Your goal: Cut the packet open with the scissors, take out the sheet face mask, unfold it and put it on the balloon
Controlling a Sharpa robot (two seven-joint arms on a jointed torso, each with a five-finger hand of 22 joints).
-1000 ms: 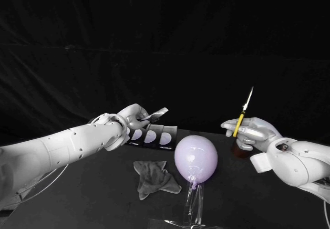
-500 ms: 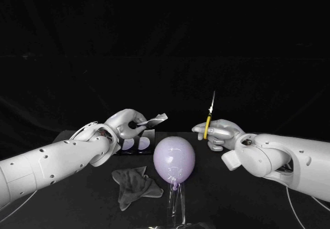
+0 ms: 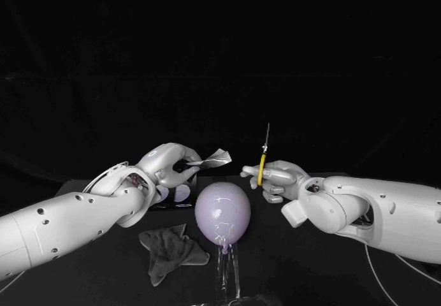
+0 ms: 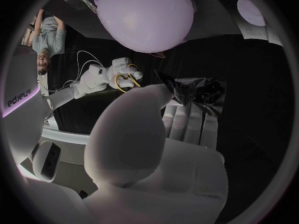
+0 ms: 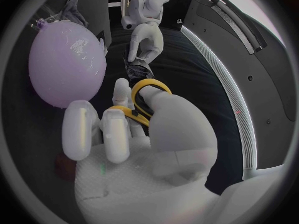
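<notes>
A lilac balloon (image 3: 224,210) stands upright on a clear stand (image 3: 227,275) in the middle of the table. Above and behind it, my left hand (image 3: 171,163) pinches a crumpled silver packet (image 3: 218,157) in the air. My right hand (image 3: 272,179) grips yellow-handled scissors (image 3: 262,167) with the blades pointing straight up, a short gap to the right of the packet. In the left wrist view the packet (image 4: 201,91) juts from my fingers below the balloon (image 4: 146,14). In the right wrist view my right hand's fingers pass through the yellow scissor loops (image 5: 147,97) beside the balloon (image 5: 65,62).
A crumpled grey cloth (image 3: 169,251) lies on the black table left of the balloon stand. A dark tray (image 3: 174,193) with pale oval shapes sits behind the balloon, under my left hand.
Both hands have come closer together above the balloon, the scissors now near the packet. The whole view has shifted too, so the camera has moved.
</notes>
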